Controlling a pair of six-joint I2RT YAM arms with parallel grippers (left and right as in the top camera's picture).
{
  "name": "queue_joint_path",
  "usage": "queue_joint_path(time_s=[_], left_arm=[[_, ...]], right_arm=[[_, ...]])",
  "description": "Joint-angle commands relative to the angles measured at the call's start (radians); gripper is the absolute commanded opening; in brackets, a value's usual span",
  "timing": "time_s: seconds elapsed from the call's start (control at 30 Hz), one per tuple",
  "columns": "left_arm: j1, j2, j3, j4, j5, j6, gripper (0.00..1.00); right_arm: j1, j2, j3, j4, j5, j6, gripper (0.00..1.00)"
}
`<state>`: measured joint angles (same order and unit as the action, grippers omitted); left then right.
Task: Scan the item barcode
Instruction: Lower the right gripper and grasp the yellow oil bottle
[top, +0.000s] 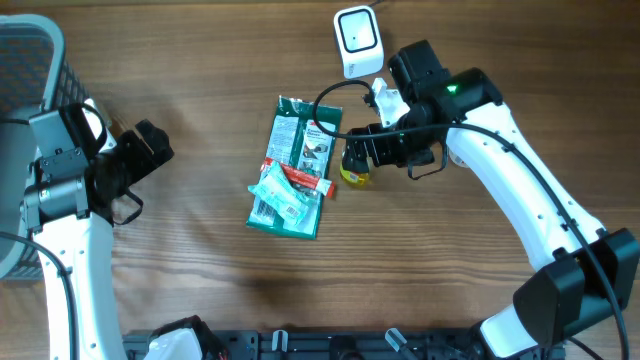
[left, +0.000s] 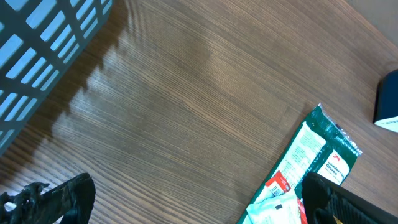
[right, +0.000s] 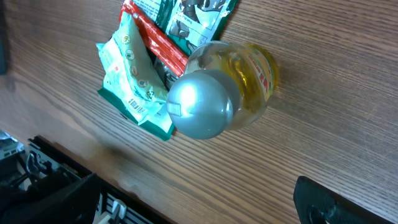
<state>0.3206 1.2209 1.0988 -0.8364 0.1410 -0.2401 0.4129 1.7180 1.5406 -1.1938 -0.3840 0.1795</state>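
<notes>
The yellow bottle (right: 239, 74) stands upright just beneath my right gripper (right: 199, 202), jaws apart, nothing gripped. My left gripper (top: 152, 150), jaws apart, is well away.

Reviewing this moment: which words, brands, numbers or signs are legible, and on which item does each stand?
Nothing can be quoted with confidence.
On the dark green packet: white panel of print, too small.
On the pale green sachet: print, blurred.
On the yellow bottle: red lettering, blurred.
On its silver cap: small sticker, unreadable.
On the white scanner: no marking visible.
</notes>
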Motion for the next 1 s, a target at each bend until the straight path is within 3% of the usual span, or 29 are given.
queue_joint_path(time_s=[0.0,0.43,0.57,0.7,0.83,0.97], left_arm=[[-0.003,0.0,0.001,0.003,0.011,0.021,1.0],[-0.003,0.0,0.001,0.002,0.011,0.021,1.0],[-0.003,0.0,0.001,0.003,0.011,0.02,1.0],[-0.003,0.0,0.001,0.002,0.011,0.021,1.0],[-0.003,0.0,0.001,0.002,0.011,0.021,1.0],[-0.003,0.0,0.001,0.002,0.011,0.021,1.0]], right_arm=[[0.005,-0.016,0.005,-0.004,0.01,0.004,1.0],[0.005,-0.016,0.005,0.026,0.011,0.008,1.0],[0.06,-0.014,-0.011,0.061,0.224,0.121,1.0],[0.176,-0.013,-0.056,0.207,0.384,0.169,1.0],[0.214,-0.002,-0.095,0.266,0.5,-0.092,1.0],[0.214,0.002,-0.148,0.333,0.47,-0.21,1.0]])
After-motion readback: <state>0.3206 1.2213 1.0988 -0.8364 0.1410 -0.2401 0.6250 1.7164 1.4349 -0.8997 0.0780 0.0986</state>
